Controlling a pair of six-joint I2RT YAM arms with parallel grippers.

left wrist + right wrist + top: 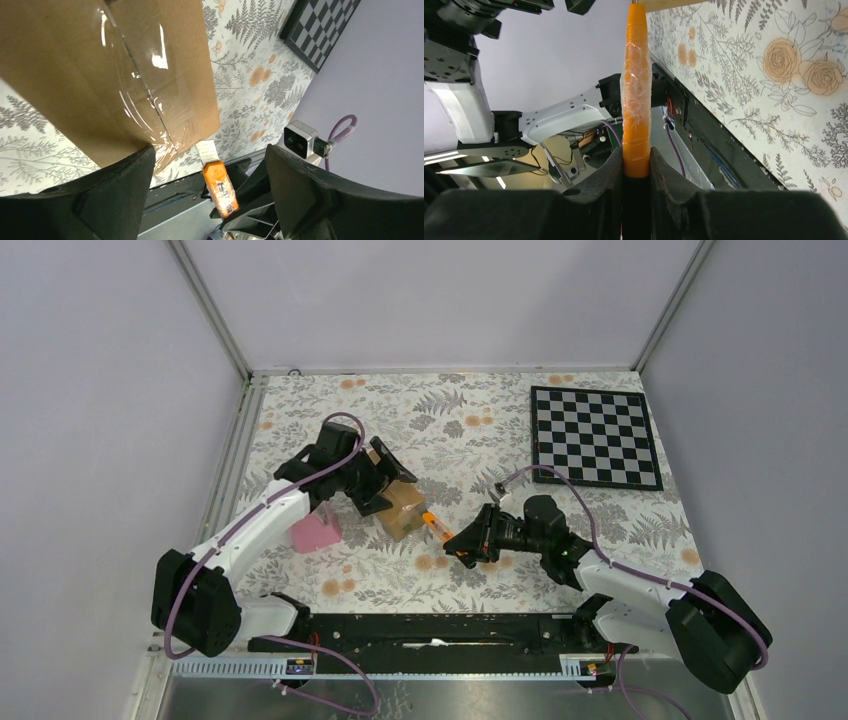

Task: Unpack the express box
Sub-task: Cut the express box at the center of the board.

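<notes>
We are finding box lying on table, left claw spread beside it, pinching nothing; right claw pinching orange cutter, tip near box; tape seemingly covering seam; we are judging cutting, opening, emptying outstanding.

one small brown cardboard box, one slim orange cutter, one pink wedge-shaped block, one black-and-white chequered board, one floral-patterned surface, and two black two-fingered hands: the left hand and the right hand.
</notes>
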